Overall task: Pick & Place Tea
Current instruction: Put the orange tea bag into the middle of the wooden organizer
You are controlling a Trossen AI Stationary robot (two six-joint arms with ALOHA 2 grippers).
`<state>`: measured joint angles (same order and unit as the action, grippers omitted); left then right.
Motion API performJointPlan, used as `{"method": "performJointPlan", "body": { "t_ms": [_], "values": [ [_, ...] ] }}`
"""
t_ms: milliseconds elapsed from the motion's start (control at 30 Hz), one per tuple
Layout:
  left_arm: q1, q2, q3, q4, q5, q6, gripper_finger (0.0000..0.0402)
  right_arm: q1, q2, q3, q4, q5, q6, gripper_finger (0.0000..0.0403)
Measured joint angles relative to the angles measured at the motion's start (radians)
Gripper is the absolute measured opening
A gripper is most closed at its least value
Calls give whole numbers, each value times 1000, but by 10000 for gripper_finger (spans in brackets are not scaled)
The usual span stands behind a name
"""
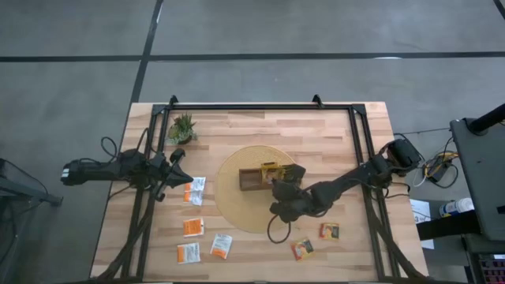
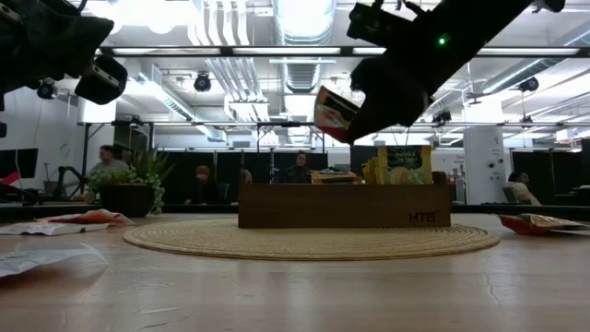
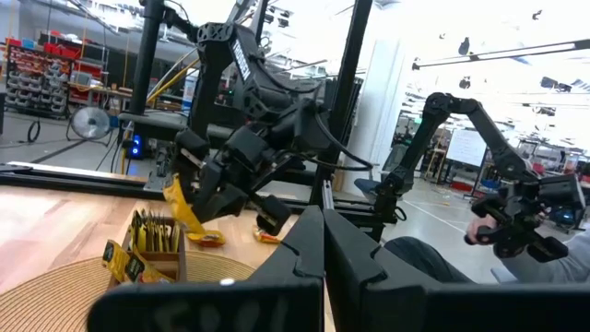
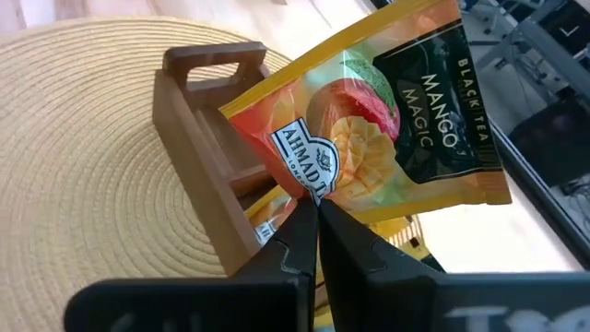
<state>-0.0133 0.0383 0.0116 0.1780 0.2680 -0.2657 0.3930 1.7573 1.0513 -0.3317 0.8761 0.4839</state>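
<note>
My right gripper [image 4: 316, 205] is shut on an orange-and-yellow mango tea sachet [image 4: 387, 120] above the dark wooden divided tray [image 4: 198, 138]. The tray stands on a round woven mat [image 1: 237, 207] at mid-table, with yellow sachets [image 2: 402, 164] upright in one end. In the low view the held sachet [image 2: 334, 112] hangs above the tray's top edge. Several more tea sachets [image 1: 194, 191] lie flat on the wood left and right of the mat. My left gripper [image 3: 323, 231] waits shut near the table's left edge, touching nothing. My right gripper pinches the sachet's edge by the white logo [image 4: 309, 180] between its two fingertips. The fingers slant down from the table's right side. The sachet is lifted clear over the tray and stands tilted up beyond the fingertips.
A small green potted plant [image 1: 181, 128] stands at the far left. Two sachets [image 1: 302, 248] lie near the front right of the mat, and several [image 1: 193, 227] at the front left. Black frame rails [image 1: 359, 142] run along both sides.
</note>
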Motion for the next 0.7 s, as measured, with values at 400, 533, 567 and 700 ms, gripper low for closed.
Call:
{"method": "performJointPlan", "body": {
  "t_ms": [400, 533, 567, 700],
  "values": [
    [0, 0, 0, 0, 0, 0, 0, -22, 0, -42, 40, 6, 4, 8],
    [0, 0, 0, 0, 0, 0, 0, -21, 0, -48, 52, 6, 3, 8],
    [0, 0, 0, 0, 0, 0, 0, -21, 0, -50, 55, 7, 3, 8],
    [0, 0, 0, 0, 0, 0, 0, -27, 0, -52, 56, 14, 6, 8]
  ]
}}
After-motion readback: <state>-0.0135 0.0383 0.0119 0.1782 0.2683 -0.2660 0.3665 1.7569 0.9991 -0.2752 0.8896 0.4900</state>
